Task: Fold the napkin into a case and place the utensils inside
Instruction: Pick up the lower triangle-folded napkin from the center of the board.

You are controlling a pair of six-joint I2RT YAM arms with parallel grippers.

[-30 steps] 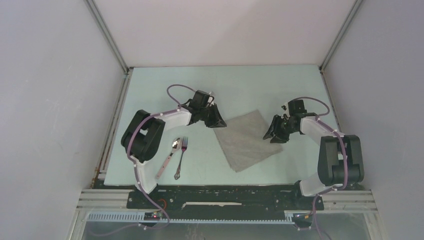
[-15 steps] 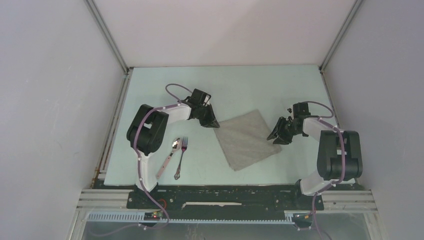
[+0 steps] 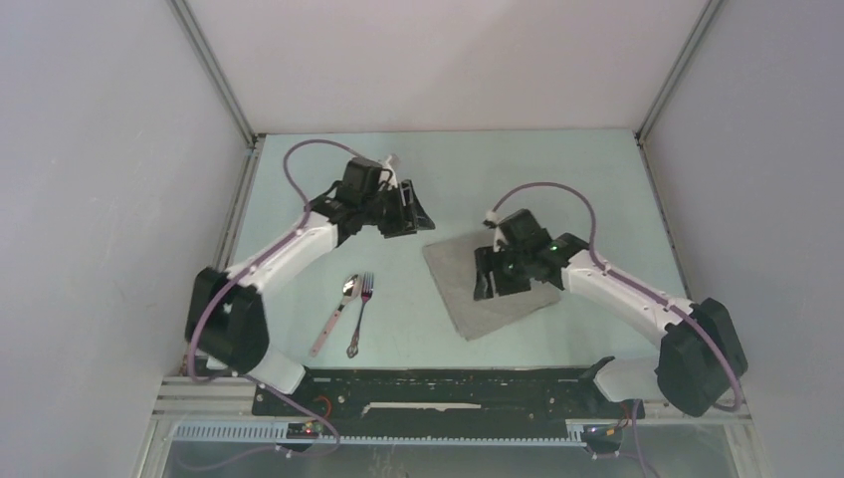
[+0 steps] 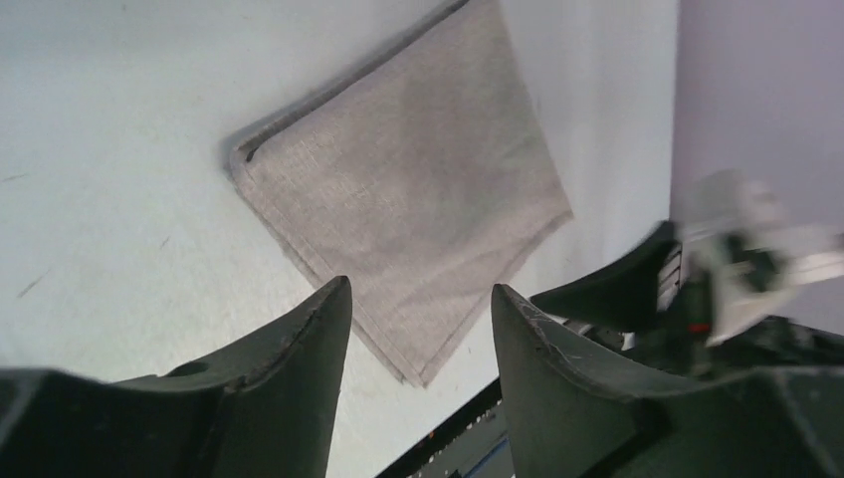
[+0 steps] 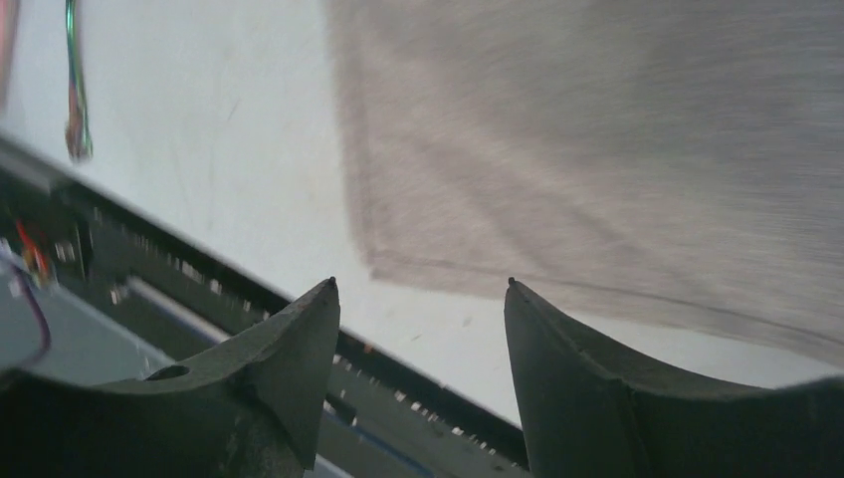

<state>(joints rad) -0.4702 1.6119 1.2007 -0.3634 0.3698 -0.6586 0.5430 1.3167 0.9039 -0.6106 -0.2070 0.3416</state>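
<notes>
The grey napkin lies flat and folded as a diamond at the table's middle; it also shows in the left wrist view and the right wrist view. The spoon with its pale pinkish handle and the metal fork lie side by side to the left of the napkin. My left gripper is open and empty, above the table just beyond the napkin's left corner. My right gripper is open and empty, hovering over the napkin's middle. The fork's handle end shows in the right wrist view.
The pale table is walled on the left, back and right. A black rail with the arm bases runs along the near edge. The right arm shows at the right of the left wrist view.
My right gripper has swung left from the napkin's right corner to above its middle. My left gripper has lifted off the napkin's left corner and moved a little back. The napkin and utensils have not moved.
</notes>
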